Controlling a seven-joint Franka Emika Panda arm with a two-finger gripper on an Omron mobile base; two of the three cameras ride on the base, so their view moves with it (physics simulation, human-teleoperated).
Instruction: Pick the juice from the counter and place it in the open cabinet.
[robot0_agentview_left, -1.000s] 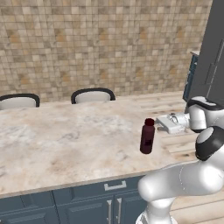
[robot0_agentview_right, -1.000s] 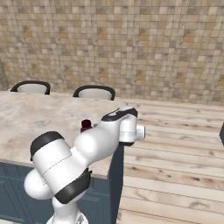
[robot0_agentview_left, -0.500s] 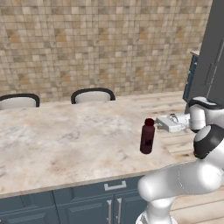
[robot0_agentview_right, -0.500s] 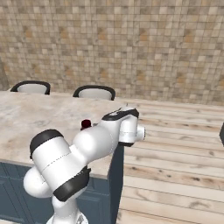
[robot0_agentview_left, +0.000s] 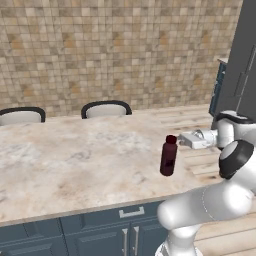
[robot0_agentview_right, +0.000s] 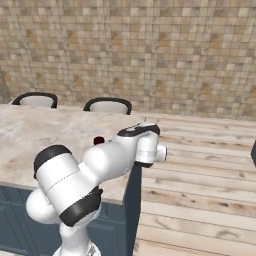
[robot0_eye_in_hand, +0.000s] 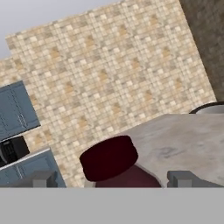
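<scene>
Juice (robot0_eye_in_hand: 109, 158) shows cap only between claw (robot0_eye_in_hand: 113, 178) fingertips, body cut off.

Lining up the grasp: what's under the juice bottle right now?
The juice stands upright on the marbled counter, near its right end. Its base contact is hidden in the hand view, where the cap sits between the pincer fingertips.

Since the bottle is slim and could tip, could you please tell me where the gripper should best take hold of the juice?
Grip the juice from the side, at the neck or shoulder just under the cap. It stands upright near the counter edge, and the gripper, open, already faces it level, a finger on either side of the cap. Closing lower would likely be steadier.
</scene>
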